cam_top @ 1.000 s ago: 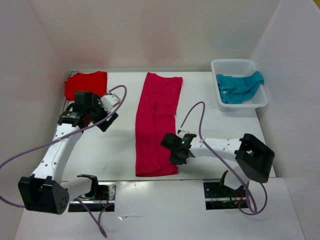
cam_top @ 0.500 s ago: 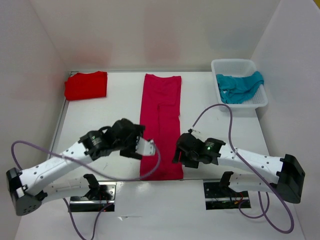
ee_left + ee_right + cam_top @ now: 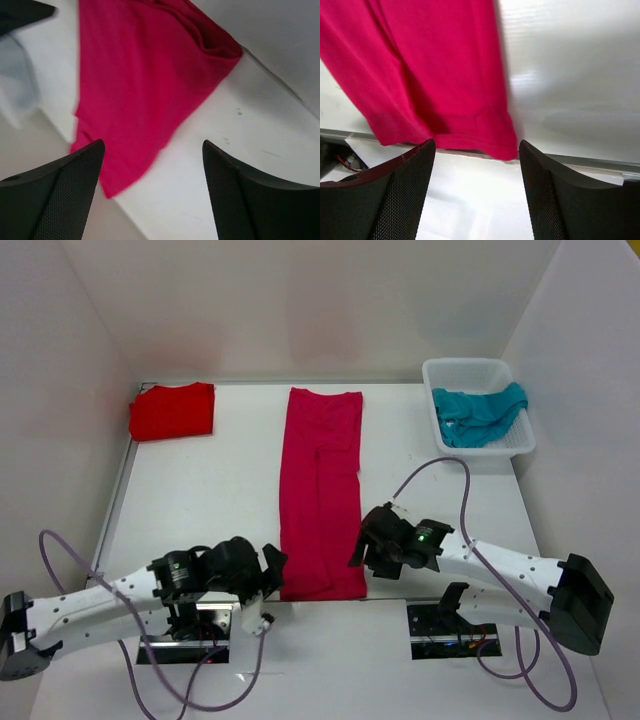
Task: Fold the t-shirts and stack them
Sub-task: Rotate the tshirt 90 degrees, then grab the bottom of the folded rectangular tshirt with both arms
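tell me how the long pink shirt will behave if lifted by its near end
Probably floppy: the pink shirt lies flat in soft folds, so a lifted end should sag. Likely light, being thin cloth. Its stacked layers may slide apart, since nothing pins them.

The crimson-pink t-shirt is plain, darker in its creases, on a white tabletop. To its left is the plain bright red t-shirt. To its right, the teal-blue t-shirt lies in a white lattice basket. The left arm and right arm are white with black joints and lilac cables. The left gripper and right gripper have black, finely meshed fingers.
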